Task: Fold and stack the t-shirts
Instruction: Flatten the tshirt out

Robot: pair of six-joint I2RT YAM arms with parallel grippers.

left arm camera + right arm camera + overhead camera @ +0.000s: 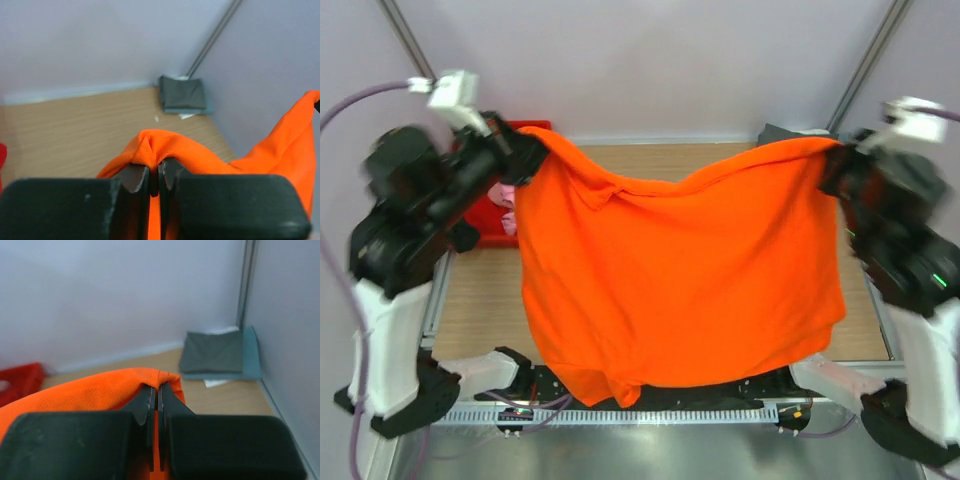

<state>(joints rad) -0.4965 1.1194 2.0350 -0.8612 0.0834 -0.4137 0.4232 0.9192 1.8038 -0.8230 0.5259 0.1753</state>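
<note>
Both arms are raised with the orange t-shirt [680, 270] strung between them like washing on a line. The left gripper [154, 167] is pinched tight on one top corner, a small peak of orange cloth bunched up between its closed fingers. The right gripper [156, 392] is clamped the same way on the other top corner, jaws together with only the fabric between them. The shirt sags in the middle and hangs broad, and from above its lower hem covers the near edge of the wooden table [480, 290]. I cannot tell whether the hem touches the wood.

Behind the left arm sits a red crate [485, 218] with pink cloth [505, 195] in it. In the far right corner a folded dark grey t-shirt [215, 352] lies on top of a slate-blue one [247, 367]. A metal post [245, 285] rises in that corner, and plain pale walls [100, 40] close in the back and sides.
</note>
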